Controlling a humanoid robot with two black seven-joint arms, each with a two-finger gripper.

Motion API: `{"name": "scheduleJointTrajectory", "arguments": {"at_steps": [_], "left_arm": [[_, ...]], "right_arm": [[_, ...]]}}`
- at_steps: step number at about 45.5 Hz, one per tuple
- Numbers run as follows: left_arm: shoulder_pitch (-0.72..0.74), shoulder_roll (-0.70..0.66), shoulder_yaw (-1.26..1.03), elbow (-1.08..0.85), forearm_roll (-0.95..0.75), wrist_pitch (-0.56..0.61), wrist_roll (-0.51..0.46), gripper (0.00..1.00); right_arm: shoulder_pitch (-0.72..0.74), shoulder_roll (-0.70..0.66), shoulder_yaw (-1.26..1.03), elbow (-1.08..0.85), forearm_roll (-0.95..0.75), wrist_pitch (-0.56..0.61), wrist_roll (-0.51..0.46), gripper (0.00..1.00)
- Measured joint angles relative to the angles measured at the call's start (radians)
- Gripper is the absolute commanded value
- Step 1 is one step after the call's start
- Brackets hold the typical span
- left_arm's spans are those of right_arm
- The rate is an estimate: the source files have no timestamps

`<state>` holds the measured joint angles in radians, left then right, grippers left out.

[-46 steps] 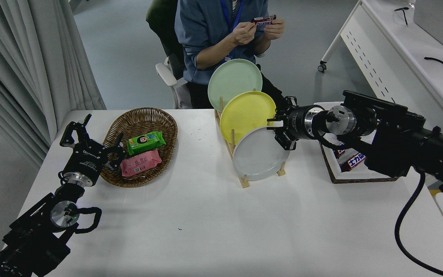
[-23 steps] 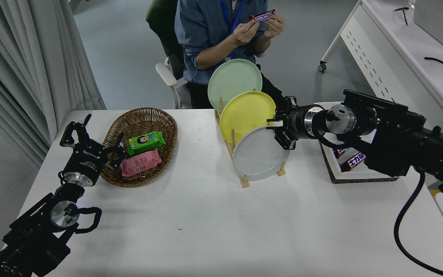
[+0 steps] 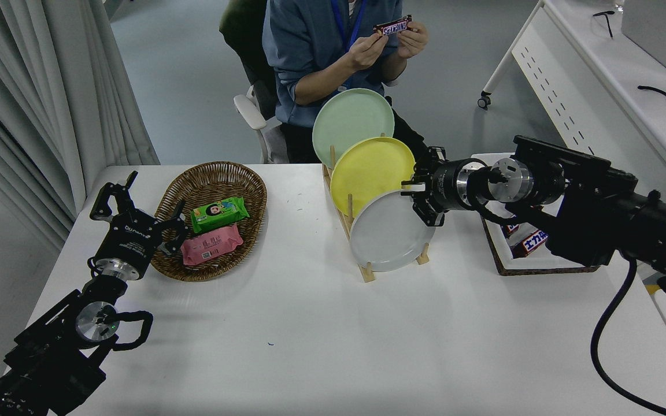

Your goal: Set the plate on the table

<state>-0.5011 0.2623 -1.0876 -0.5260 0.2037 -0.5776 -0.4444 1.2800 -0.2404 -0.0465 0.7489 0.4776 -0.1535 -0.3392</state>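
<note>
The light-grey plate (image 3: 389,234) stands on edge in the front slot of a wooden rack (image 3: 366,271) on the white table (image 3: 321,346). Behind it stand a yellow plate (image 3: 370,167) and a pale green plate (image 3: 351,118). My right gripper (image 3: 420,203) comes in from the right and is at the grey plate's upper right rim. It is nearly closed, with one finger on each side of the rim. The plate rests in the rack. My left gripper (image 3: 155,190) is parked open at the lower left, beside the basket.
A wicker basket (image 3: 194,179) holds a green packet (image 3: 219,212) and a pink packet (image 3: 211,245). A tray (image 3: 532,266) with snack bars lies under my right arm. A person sits at the far side, hands (image 3: 388,43) holding a candy bar. A white desk (image 3: 599,75) stands at the right.
My right gripper has barely moved, a touch up and left at the plate's rim. The person has raised and turned the candy bar. The left arm has not moved.
</note>
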Motion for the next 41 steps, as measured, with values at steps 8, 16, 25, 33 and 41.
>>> {"name": "scheduleJointTrajectory", "arguments": {"at_steps": [8, 16, 25, 33, 41], "left_arm": [[0.000, 0.000, 0.000, 0.000, 0.000, 0.000, 0.000, 1.00], [0.000, 0.000, 0.000, 0.000, 0.000, 0.000, 0.000, 1.00], [0.000, 0.000, 0.000, 0.000, 0.000, 0.000, 0.000, 1.00], [0.000, 0.000, 0.000, 0.000, 0.000, 0.000, 0.000, 1.00], [0.000, 0.000, 0.000, 0.000, 0.000, 0.000, 0.000, 1.00]], "right_arm": [[0.000, 0.003, 0.000, -0.005, 0.001, -0.002, -0.001, 0.12], [-0.001, 0.005, 0.000, -0.008, 0.002, -0.002, -0.001, 0.06], [-0.001, 0.006, 0.001, -0.009, 0.002, -0.003, -0.014, 0.04], [0.000, 0.004, 0.002, -0.004, 0.003, -0.001, -0.030, 0.00], [0.016, -0.027, 0.034, 0.019, 0.002, 0.003, -0.072, 0.00]]}}
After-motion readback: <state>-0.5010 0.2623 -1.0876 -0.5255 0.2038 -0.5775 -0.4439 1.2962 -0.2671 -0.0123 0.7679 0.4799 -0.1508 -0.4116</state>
